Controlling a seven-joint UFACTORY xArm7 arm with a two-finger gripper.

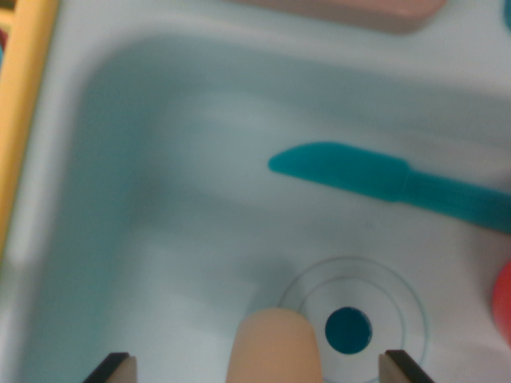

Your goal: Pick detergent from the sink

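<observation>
While claw (254,369) gapes | detergent (274,349): beige, round-topped | between fingertips

The detergent (274,349), a rounded beige top, sits in the pale blue sink (120,199) just beside the drain.
</observation>
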